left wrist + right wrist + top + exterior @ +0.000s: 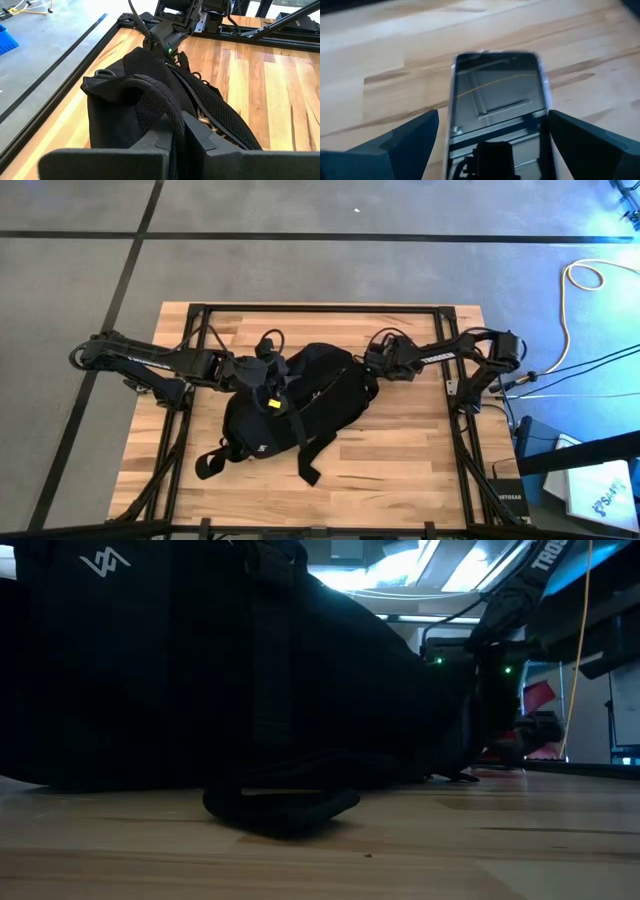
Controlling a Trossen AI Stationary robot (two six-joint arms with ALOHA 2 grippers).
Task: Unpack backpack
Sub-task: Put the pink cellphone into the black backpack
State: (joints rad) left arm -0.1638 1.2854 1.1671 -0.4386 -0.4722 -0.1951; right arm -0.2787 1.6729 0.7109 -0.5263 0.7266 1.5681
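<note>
Backpack (pixel 290 405) lay mid-table in the high view, long axis slanting between both arms; left gripper (pixel 262 380) sat over its near end, right gripper (pixel 378 363) just beside its far corner. Low view showed mostly the backpack's dark bulk. Left wrist view: fingers clamped together on a strap (pixel 155 100). Right wrist view: jaws stood apart astride a phone (pixel 496 107) lying flat below, between the fingers.

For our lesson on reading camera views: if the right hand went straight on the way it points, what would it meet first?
The phone. In the right wrist view it lies flat on the table, between the open fingers of the right hand, directly ahead. Depth is unclear, so how soon contact comes cannot be told; beyond it only bare wood shows.
</note>
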